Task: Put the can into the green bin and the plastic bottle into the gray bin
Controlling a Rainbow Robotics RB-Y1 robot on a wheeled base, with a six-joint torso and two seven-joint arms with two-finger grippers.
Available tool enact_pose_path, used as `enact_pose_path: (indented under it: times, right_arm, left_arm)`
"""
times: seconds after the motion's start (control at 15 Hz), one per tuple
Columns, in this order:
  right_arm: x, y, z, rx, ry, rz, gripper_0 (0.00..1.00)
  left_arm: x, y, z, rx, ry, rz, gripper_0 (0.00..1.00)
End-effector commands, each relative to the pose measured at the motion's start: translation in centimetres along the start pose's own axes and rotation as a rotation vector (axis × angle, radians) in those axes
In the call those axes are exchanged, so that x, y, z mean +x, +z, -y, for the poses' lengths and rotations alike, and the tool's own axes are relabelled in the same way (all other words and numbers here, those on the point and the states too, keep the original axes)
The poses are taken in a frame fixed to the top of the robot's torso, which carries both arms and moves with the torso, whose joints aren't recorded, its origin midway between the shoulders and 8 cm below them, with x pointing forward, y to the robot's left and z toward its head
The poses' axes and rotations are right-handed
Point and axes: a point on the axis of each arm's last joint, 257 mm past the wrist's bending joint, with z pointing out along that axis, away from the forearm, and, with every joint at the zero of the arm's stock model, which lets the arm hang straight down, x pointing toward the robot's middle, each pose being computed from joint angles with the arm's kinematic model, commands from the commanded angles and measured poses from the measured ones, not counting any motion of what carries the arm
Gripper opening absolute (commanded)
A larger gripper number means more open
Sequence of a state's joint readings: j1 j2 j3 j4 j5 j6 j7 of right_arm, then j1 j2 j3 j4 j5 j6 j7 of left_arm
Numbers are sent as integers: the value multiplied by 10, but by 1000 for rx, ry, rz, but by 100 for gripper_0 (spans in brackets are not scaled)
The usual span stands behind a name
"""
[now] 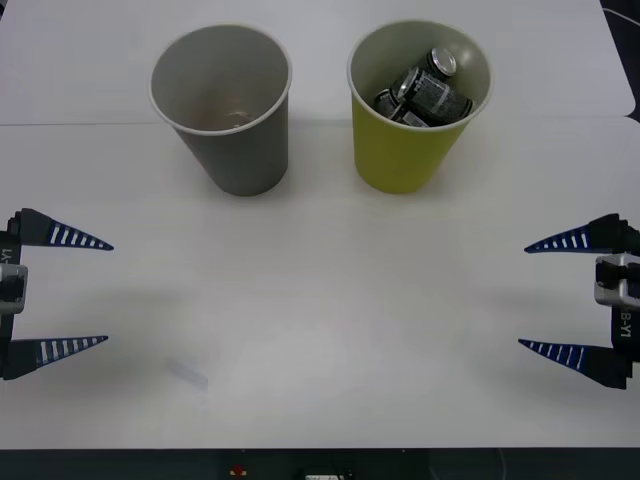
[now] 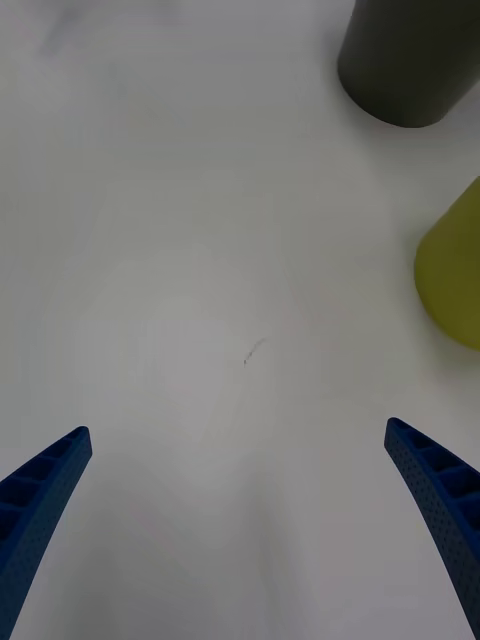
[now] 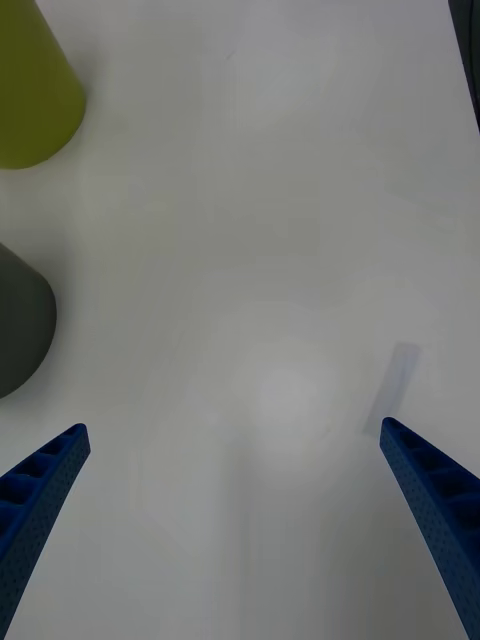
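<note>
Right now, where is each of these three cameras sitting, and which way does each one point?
Front view: mounted above the arms, looking forward and down at the white table, the gray bin and the green bin holding dark cans; left gripper and right gripper sit open at the edges.
Right wrist view: on the right wrist, facing across the table; its blue fingers show.
Left wrist view: on the left wrist, likewise; its blue fingers show.
Shared: both wrist views catch both bins.

Front view overhead, wrist views low, sharing green bin (image 1: 410,150)
</note>
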State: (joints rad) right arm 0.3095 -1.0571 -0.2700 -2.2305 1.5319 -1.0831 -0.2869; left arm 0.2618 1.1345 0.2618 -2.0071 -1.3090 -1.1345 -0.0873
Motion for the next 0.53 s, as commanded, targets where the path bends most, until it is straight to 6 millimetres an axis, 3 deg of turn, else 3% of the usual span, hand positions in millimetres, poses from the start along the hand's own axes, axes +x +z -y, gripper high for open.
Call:
enact_pose_path:
  times: [0.07,0.53]
  right_arm:
    - [3,-2,-2,-13,1,-13,100]
    - [7,-3,-1,-11,16,-31,100]
  left_arm:
    - [0,0,0,0,0,0,100]
    - [0,0,0,0,0,0,100]
